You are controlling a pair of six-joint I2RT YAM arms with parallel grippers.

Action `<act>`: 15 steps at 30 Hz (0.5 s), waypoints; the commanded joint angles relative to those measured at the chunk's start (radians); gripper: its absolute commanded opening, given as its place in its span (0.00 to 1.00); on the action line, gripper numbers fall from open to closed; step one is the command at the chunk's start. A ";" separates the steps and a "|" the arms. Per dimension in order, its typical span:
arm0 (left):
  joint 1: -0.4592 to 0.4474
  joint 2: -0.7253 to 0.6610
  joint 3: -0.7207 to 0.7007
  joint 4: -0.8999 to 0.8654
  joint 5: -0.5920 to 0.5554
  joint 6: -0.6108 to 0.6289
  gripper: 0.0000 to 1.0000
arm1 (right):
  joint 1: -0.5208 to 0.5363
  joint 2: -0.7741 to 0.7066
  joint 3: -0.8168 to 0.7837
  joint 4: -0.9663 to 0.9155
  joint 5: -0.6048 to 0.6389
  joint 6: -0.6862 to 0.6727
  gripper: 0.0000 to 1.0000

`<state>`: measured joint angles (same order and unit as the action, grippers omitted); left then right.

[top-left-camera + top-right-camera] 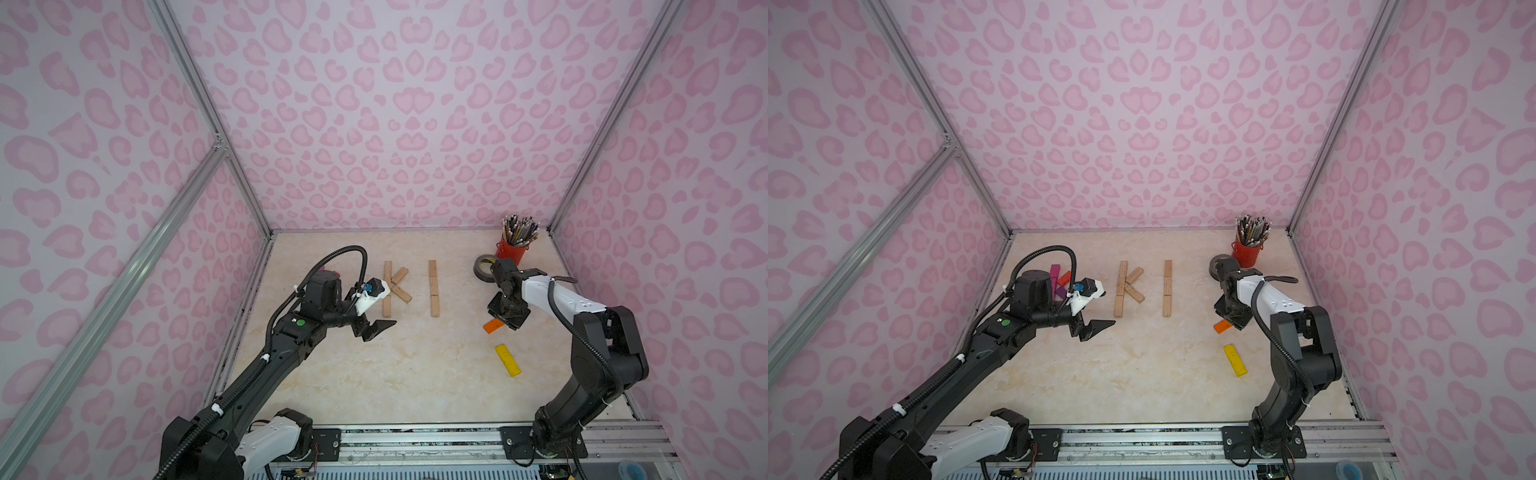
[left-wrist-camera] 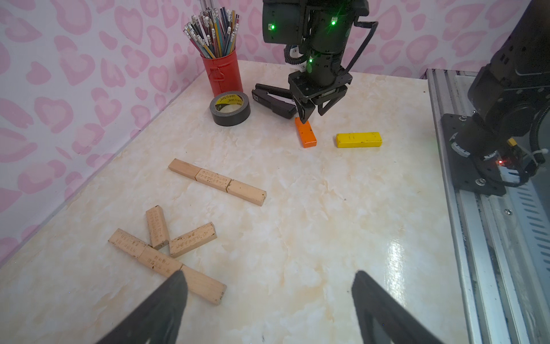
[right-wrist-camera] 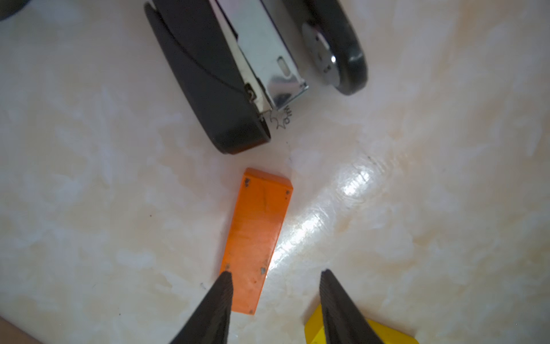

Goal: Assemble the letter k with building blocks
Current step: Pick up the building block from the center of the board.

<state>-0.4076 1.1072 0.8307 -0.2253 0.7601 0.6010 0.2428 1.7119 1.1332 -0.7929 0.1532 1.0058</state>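
Several plain wood building blocks lie as a letter K (image 1: pixel 392 286) (image 1: pixel 1127 289) at the back left: a three-block spine (image 2: pixel 160 262) with two slanted arms (image 2: pixel 193 243). To its right lies a straight row of three wood blocks (image 1: pixel 434 289) (image 2: pixel 217 181). An orange block (image 1: pixel 493 326) (image 3: pixel 259 235) and a yellow block (image 1: pixel 508 360) (image 2: pixel 358 140) lie flat at the right. My right gripper (image 3: pixel 276 272) (image 1: pixel 503 322) hangs open over the orange block's end; one finger covers its edge, the other stands apart. My left gripper (image 2: pixel 268 272) (image 1: pixel 380 329) is open and empty, just in front of the K.
A black stapler (image 3: pixel 214 77) (image 2: pixel 273 99) lies just beyond the orange block. A grey tape roll (image 1: pixel 484 268) and a red pencil cup (image 1: pixel 513 249) stand at the back right. Magenta, red and purple blocks (image 1: pixel 1059 280) lie behind the left arm. A metal rail (image 1: pixel 415 440) runs along the front edge.
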 commanded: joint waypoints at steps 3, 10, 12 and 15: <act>-0.001 0.003 0.002 0.017 0.008 0.011 0.89 | -0.011 0.032 -0.007 0.037 -0.040 -0.012 0.50; 0.000 0.010 0.002 0.015 0.009 0.011 0.89 | -0.012 0.068 -0.006 0.061 -0.066 -0.038 0.51; 0.000 0.011 0.001 0.015 0.008 0.011 0.89 | -0.011 0.075 -0.007 0.064 -0.071 -0.032 0.51; 0.000 0.014 0.003 0.014 0.007 0.010 0.89 | -0.012 0.081 -0.011 0.065 -0.069 -0.025 0.48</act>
<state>-0.4080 1.1168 0.8307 -0.2256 0.7601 0.6014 0.2306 1.7832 1.1316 -0.7246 0.0898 0.9756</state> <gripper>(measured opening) 0.887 0.489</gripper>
